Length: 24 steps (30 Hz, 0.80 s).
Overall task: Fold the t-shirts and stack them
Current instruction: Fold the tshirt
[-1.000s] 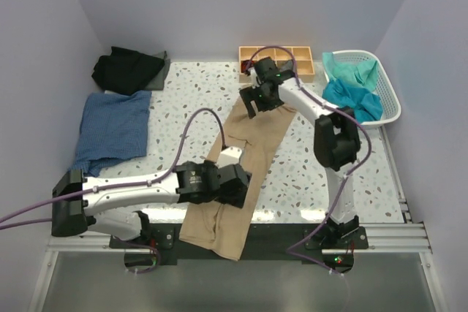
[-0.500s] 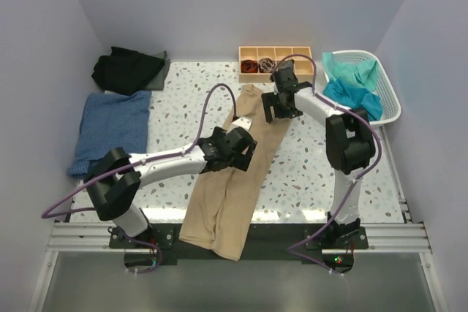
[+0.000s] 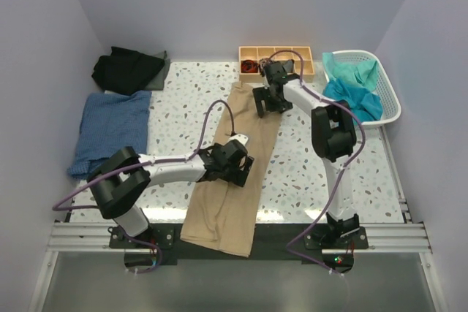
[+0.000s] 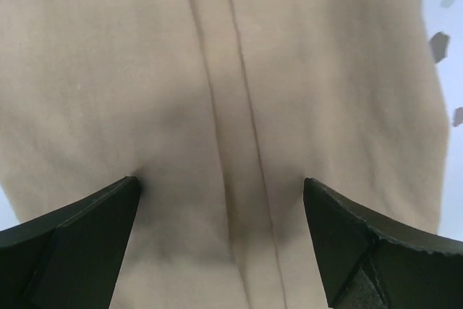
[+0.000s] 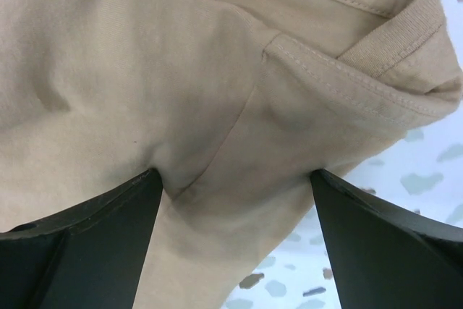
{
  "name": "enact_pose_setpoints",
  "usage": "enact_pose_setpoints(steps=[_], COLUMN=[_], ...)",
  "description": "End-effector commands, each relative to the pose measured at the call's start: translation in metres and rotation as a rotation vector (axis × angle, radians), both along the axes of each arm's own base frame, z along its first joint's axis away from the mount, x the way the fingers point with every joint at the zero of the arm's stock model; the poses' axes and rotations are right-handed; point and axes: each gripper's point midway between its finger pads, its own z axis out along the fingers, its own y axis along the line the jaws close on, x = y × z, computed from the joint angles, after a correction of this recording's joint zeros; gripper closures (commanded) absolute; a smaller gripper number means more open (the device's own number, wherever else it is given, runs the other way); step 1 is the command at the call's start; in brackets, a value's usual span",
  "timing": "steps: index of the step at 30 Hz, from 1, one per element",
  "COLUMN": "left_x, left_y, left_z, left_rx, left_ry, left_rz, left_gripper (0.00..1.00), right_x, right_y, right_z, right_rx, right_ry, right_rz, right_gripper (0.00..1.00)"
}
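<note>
A wooden tray (image 3: 294, 50) and laundry basket (image 3: 392, 94) sit beyond the tan t-shirt (image 3: 223, 211).

top: high, near edge, looking down on table (image 3: 189, 94) | wrists: very close, facing down | shared: tan t-shirt (image 3: 223, 210)

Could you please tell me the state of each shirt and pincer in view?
tan t-shirt: folded into a long strip, flat, near end hanging off the table.
blue t-shirt: lying flat, roughly folded.
black t-shirt: bunched in a heap.
teal t-shirts: crumpled in the basket.
left pincer: open, over the strip's middle.
right pincer: open, at the collar end.
</note>
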Motion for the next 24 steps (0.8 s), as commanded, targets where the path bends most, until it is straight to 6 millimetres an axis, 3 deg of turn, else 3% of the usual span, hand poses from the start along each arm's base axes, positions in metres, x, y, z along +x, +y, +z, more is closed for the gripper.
enact_pose_setpoints(steps=[1, 2, 3, 4, 5, 6, 8, 10, 17, 19, 20, 21, 22, 24], left_x=[-0.031, -0.039, -0.044, -0.047, -0.05, -0.056, -0.06, -0.062, -0.066, -0.061, -0.045, -0.039, -0.027, 0.0], left_y=[-0.023, -0.026, -0.033, -0.038, -0.042, -0.048, -0.059, -0.065, -0.067, -0.057, -0.046, -0.029, -0.025, 0.002], left_z=[-0.006, -0.007, -0.006, -0.003, -0.003, -0.002, 0.002, 0.007, 0.031, 0.039, 0.044, 0.047, 0.068, 0.087], left_rx=[-0.162, -0.178, -0.192, -0.203, -0.205, -0.208, -0.22, -0.217, -0.246, -0.22, -0.18, -0.118, -0.129, -0.079], left_ry=[0.138, 0.164, 0.168, 0.17, 0.177, 0.188, 0.205, 0.211, 0.221, 0.182, 0.108, 0.082, 0.019, -0.085], left_rz=[-0.016, -0.033, -0.049, -0.06, -0.07, -0.091, -0.119, -0.123, -0.115, -0.081, -0.03, 0.008, 0.038, 0.126], left_gripper=[0.0, 0.0, 0.0, 0.0, 0.0, 0.0, 0.0, 0.0, 0.0, 0.0, 0.0, 0.0, 0.0, 0.0], right_x=[0.01, 0.011, 0.022, 0.022, 0.022, 0.033, 0.033, 0.043, 0.056, 0.061, 0.063, 0.056, 0.064, 0.057], right_y=[0.027, 0.032, 0.039, 0.04, 0.044, 0.05, 0.054, 0.058, 0.067, 0.066, 0.065, 0.061, 0.062, 0.055], right_z=[-0.005, -0.012, -0.002, -0.001, -0.009, 0.003, -0.004, 0.007, 0.015, 0.032, 0.04, 0.061, 0.078, 0.093], right_rx=[0.004, 0.017, 0.038, 0.036, 0.034, 0.053, 0.04, 0.046, 0.064, 0.057, 0.065, 0.075, 0.098, 0.109], right_ry=[0.019, 0.036, 0.007, 0.022, 0.041, 0.008, 0.029, 0.003, -0.036, -0.089, -0.114, -0.147, -0.213, -0.241], right_rz=[0.069, 0.083, 0.091, 0.094, 0.102, 0.111, 0.126, 0.135, 0.193, 0.192, 0.19, 0.186, 0.182, 0.17], right_gripper=[0.11, 0.11, 0.11, 0.11, 0.11, 0.11, 0.11, 0.11, 0.09, 0.09, 0.09, 0.09, 0.09, 0.08])
